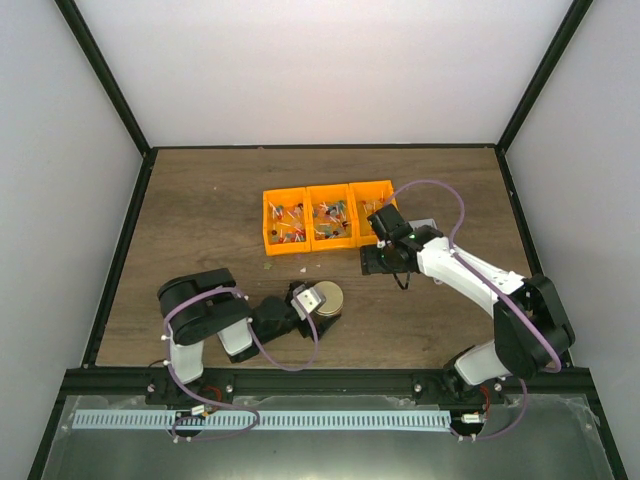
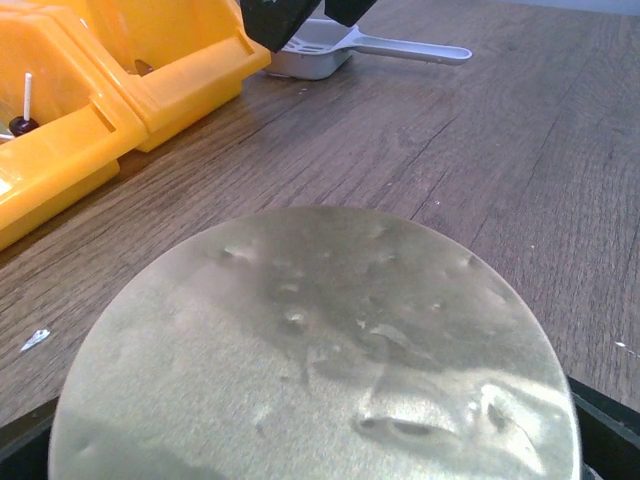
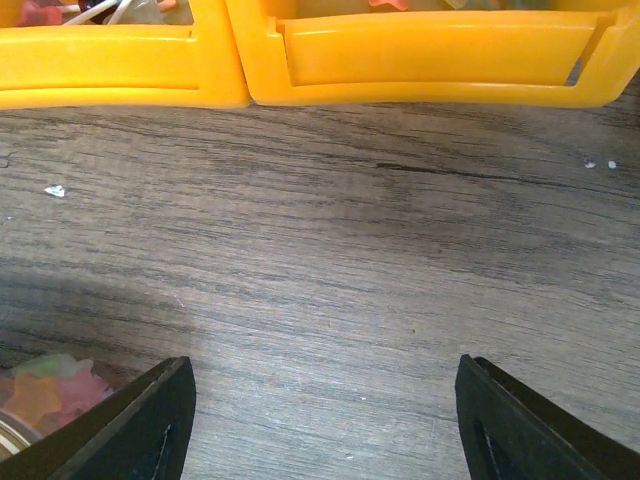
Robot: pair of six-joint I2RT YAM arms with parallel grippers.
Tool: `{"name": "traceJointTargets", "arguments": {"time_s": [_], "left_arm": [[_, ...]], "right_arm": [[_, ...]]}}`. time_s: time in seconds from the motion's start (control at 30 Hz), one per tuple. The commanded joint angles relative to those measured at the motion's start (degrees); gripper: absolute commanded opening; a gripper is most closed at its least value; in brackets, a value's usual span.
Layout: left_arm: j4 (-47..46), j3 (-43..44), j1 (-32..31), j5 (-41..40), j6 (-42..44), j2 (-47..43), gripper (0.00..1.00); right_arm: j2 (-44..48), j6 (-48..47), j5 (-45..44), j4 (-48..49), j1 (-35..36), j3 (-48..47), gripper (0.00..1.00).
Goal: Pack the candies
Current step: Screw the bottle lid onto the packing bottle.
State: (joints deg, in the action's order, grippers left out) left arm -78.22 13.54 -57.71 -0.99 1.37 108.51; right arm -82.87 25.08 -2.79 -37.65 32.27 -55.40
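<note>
The candies lie in three orange bins in the middle of the table. A few show in the right wrist view and one dark sweet on a stick in the left wrist view. My left gripper is open around a round gold lid, which fills the left wrist view. My right gripper is open and empty just in front of the right bin, its fingers wide apart over bare wood. Pastel sweets in a clear container show at its lower left.
A white scoop lies on the table behind my right gripper, beside the right bin, and shows partly in the top view. Small crumbs lie on the wood. Black frame rails border the table.
</note>
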Motion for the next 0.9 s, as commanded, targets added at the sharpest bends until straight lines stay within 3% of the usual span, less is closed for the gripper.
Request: {"name": "traceJointTargets", "arguments": {"time_s": [0.0,0.37,0.57,0.67,0.87], "left_arm": [[-1.5,0.1,-0.3,0.7,0.3,1.0,1.00],[-7.4,-1.5,-0.4,-1.9,-1.2,5.3,1.00],[-7.4,-1.4,-0.4,-1.9,-1.1,5.6,0.96],[-7.5,-1.5,-0.4,-1.8,-1.2,6.2,0.90],[-7.6,-1.8,-0.3,-2.4,-1.6,6.3,0.89]], "right_arm": [[-0.7,-1.4,-0.2,0.6,-0.5,-1.2,0.73],[-2.3,-2.3,0.9,0.9,-0.6,-2.5,0.73],[-2.7,-2.2,1.3,1.1,-0.6,-2.5,0.73],[-2.8,-2.1,1.3,1.0,-0.7,-2.7,0.73],[-3.1,-2.1,1.7,1.3,-0.6,-2.6,0.73]]}}
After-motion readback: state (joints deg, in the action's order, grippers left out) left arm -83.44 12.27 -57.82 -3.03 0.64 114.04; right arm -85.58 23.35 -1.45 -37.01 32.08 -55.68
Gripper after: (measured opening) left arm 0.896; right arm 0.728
